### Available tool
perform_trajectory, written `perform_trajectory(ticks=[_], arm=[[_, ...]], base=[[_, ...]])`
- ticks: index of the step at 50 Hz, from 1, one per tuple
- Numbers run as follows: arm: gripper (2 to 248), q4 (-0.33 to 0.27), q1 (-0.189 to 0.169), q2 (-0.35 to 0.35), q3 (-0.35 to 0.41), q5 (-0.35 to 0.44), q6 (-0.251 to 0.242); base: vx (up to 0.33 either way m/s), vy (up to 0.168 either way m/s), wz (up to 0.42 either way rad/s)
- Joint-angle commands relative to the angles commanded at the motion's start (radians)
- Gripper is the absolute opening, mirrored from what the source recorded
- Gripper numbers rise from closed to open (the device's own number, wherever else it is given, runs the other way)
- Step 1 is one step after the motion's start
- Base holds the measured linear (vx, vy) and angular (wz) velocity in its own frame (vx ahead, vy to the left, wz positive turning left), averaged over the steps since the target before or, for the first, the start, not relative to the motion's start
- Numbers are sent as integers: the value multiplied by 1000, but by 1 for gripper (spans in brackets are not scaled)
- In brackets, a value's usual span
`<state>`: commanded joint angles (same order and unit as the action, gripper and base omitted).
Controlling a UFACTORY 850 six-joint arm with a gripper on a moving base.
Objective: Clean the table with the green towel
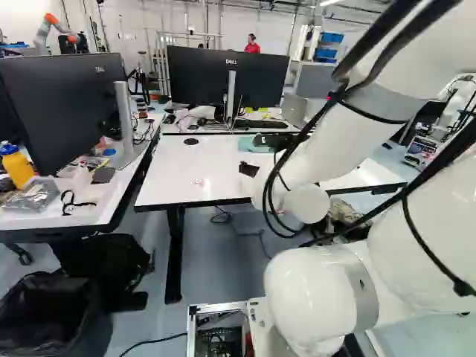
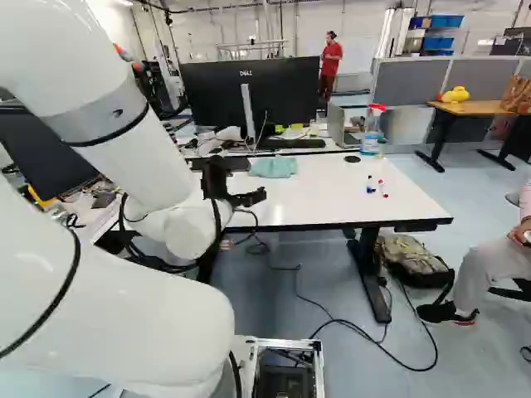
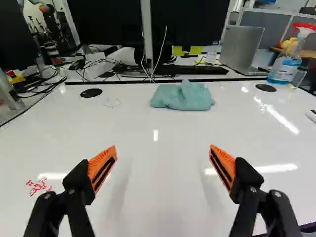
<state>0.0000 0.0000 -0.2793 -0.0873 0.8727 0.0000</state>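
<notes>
The black two-fingered gripper [image 2: 241,184] with orange pads [image 3: 101,167] is hovering wide open, gripping nothing, above the glossy white table [image 3: 153,197], while the crumpled pale-green cloth towel [image 3: 183,97] is lying ahead of it.

A pale wall [image 2: 357,33] spans the top of the right base view. At upper right, grey partitions [image 2: 406,81] stand near a wooden desk [image 2: 481,107] on blue-grey floor [image 2: 456,195].

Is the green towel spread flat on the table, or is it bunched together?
Bunched together: the towel lies in a low heap, with a raised fold on top.
</notes>
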Motion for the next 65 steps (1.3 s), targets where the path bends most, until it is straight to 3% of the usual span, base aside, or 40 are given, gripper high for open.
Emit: perform_trajectory(ticks=[1,25,65], arm=[[247,0,-16,10,-22,0,0],[247,0,-79,68,-133,0,0],[247,0,-122,295,-353,0,0]], base=[[0,0,0],[0,0,0],[0,0,0]])
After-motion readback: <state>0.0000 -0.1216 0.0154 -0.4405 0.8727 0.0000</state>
